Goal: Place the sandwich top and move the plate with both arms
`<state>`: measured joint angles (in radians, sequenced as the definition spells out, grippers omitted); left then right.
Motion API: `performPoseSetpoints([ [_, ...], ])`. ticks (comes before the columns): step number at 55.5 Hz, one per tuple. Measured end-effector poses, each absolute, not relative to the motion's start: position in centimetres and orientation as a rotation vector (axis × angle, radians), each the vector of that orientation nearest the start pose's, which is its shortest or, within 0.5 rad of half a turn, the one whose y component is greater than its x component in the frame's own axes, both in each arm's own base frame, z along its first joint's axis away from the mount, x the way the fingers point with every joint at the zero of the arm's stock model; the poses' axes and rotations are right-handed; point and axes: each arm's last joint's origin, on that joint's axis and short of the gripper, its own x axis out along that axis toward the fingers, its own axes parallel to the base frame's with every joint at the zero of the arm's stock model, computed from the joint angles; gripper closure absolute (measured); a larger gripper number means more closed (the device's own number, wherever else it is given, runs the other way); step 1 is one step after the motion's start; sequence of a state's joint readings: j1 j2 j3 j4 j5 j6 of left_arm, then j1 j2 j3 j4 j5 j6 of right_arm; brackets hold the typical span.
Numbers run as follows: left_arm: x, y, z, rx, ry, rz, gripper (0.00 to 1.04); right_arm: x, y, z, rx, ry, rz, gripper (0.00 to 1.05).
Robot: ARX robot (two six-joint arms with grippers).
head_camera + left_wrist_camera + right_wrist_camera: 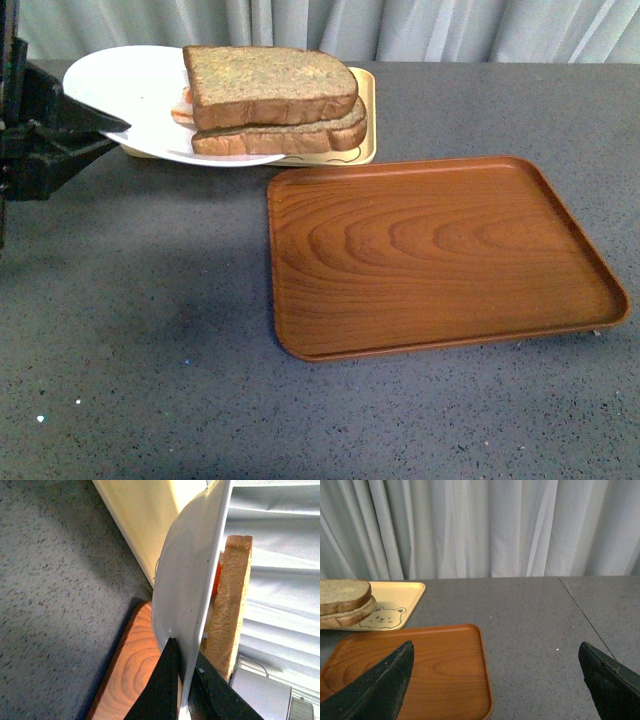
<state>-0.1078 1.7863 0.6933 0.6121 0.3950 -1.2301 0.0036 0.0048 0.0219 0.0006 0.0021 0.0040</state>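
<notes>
The white plate (120, 95) carries the sandwich, with the thick sandwich top (265, 80) lying on the thinner slice (290, 138). My left gripper (112, 124) is shut on the plate's left rim. In the left wrist view its black fingers (160, 690) pinch the plate's edge (185, 580), with the bread (230, 605) behind it. The plate sits partly over the yellow tray (366, 110). My right gripper (495, 680) is wide open and empty on the near side of the wood tray; it is out of the front view. The sandwich (345, 600) shows far off in the right wrist view.
The brown wood-grain tray (440, 255) lies empty on the grey table, right of the plate, and shows in the wrist views (130, 670) (435, 670). The bear-printed yellow tray (395, 605) is under the plate. A grey curtain (480, 525) hangs behind the table.
</notes>
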Motion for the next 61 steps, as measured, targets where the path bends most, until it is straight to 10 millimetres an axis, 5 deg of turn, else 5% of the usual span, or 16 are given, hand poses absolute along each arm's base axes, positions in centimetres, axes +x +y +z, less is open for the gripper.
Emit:
performPoseSetpoints([
  [14,38.5,-8.6,11.3,-1.234,0.778,-0.167,1.02,9.7,0.0,17.1,0.004,-0.018,0.002,0.09],
  [26,41.8,-9.7,9.5,-1.225,0.796,-0.167,1.02,9.7,0.0,17.1,0.004,-0.018,0.002,0.09],
  [42,43.5,-9.9,8.1,-1.16,0.825,-0.179,1.02,9.7,0.0,17.1,0.004,-0.017,0.002,0.09],
  [61,41.9,-7.6,7.3,-1.14,0.817,-0.183,0.51,9.7,0.0,17.1,0.004,-0.017,0.002,0.09],
])
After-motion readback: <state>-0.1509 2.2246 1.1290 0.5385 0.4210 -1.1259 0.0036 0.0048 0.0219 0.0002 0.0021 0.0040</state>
